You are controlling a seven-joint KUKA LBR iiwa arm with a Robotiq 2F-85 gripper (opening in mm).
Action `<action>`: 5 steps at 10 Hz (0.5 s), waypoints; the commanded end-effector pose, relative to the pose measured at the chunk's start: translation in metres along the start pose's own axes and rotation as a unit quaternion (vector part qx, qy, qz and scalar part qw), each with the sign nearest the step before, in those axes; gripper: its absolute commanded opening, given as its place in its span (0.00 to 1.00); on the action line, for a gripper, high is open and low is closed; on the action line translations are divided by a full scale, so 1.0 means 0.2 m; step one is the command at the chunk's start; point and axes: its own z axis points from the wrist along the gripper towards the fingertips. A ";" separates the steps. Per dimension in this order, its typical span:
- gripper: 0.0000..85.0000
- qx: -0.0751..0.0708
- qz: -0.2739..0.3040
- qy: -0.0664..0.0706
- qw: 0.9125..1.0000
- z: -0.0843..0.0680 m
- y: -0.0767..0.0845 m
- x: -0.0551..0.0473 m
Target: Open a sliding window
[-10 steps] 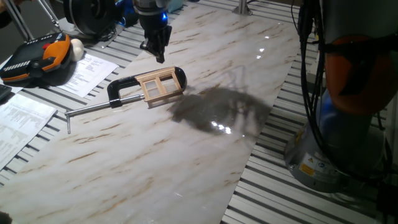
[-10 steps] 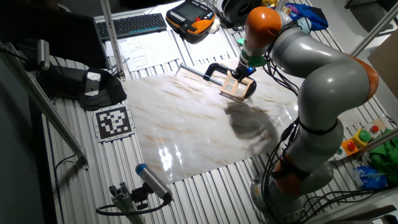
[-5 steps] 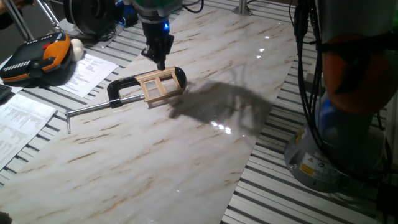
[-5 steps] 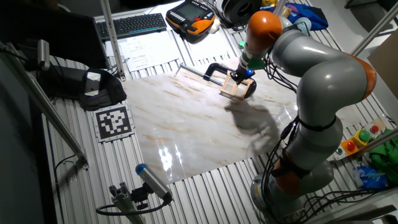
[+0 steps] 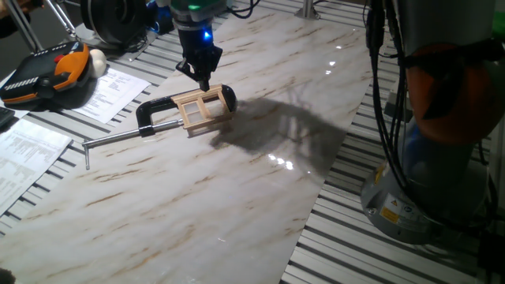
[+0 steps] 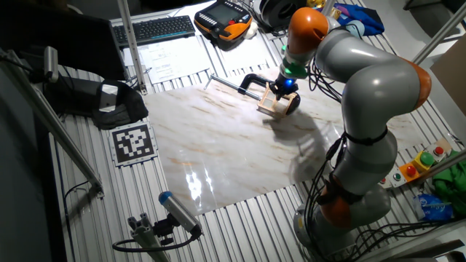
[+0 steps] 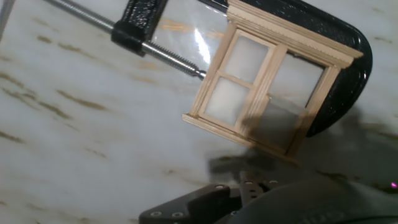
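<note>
The sliding window (image 5: 203, 108) is a small pale-wood frame with two panes, lying flat on the marble table (image 5: 260, 197) and held in a black C-clamp (image 5: 147, 115). It also shows in the other fixed view (image 6: 275, 105) and fills the hand view (image 7: 273, 87). My gripper (image 5: 203, 79) points down well above the window, its fingers together in a single tip, holding nothing. In the other fixed view the gripper (image 6: 281, 89) hangs right over the frame. Dark fingers (image 7: 193, 208) show at the bottom of the hand view, short of the frame.
The clamp's steel bar (image 5: 118, 136) sticks out to the left. A teach pendant (image 5: 49, 75) and papers (image 5: 110, 91) lie at the back left. The arm's base (image 5: 442, 158) stands to the right of the table. A keyboard (image 6: 162, 28) lies at the back.
My gripper has come down and slightly right, closer to the window's far edge. The arm's elbow has swung, and its shadow has shifted. The window and clamp have not moved.
</note>
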 end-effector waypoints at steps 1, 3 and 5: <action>0.00 0.000 0.005 0.000 1.000 0.01 -0.01 0.00; 0.00 -0.003 0.013 -0.001 1.000 0.03 -0.02 -0.02; 0.00 -0.003 0.026 -0.001 1.000 0.08 -0.02 -0.04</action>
